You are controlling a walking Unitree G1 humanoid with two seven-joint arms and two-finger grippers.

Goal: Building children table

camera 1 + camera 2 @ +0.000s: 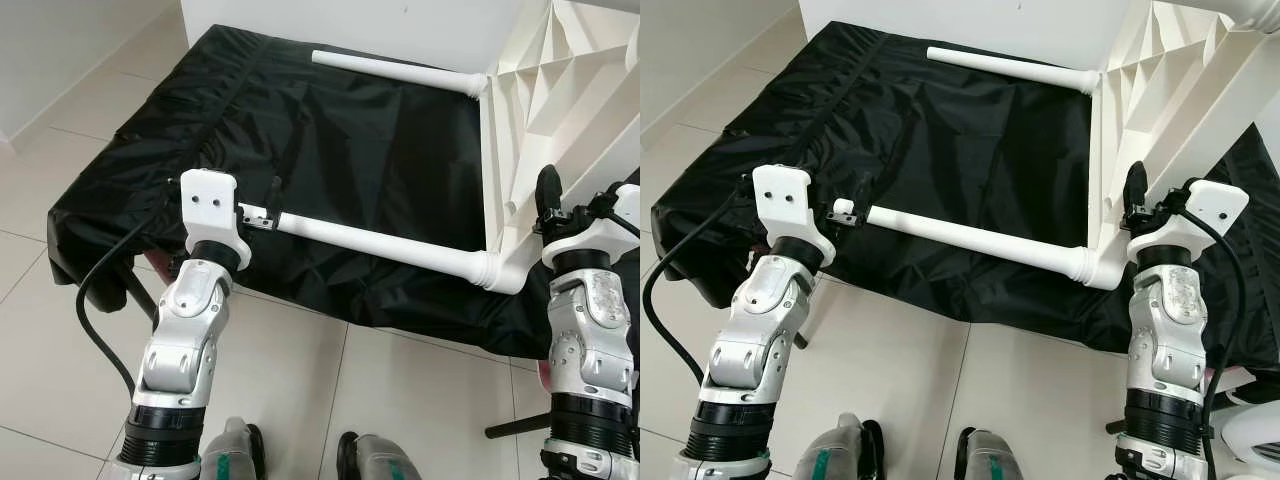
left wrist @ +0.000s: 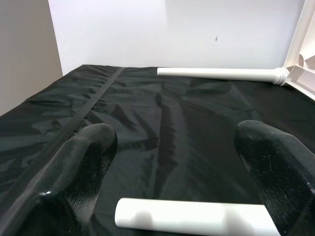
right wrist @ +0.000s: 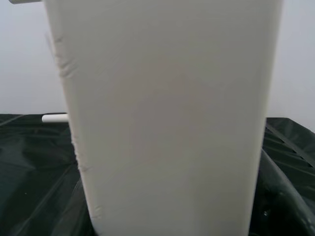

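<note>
Your left gripper [image 1: 272, 205] has fingers spread around the near leg [image 1: 380, 245] end, ungripped. Right gripper [image 1: 1132, 205] braces the tabletop [image 1: 530, 90] upright (finger state unclear).

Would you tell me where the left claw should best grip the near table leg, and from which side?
Grip the near leg close to its free end, where the left claw already sits with one finger past that end and the other over the leg. Come from the robot's side, fingers straddling the tube across its length. It is a thin round rod lying nearly flat over the black cover, so a crosswise pinch should hold; its other end is fixed in the tabletop.
</note>
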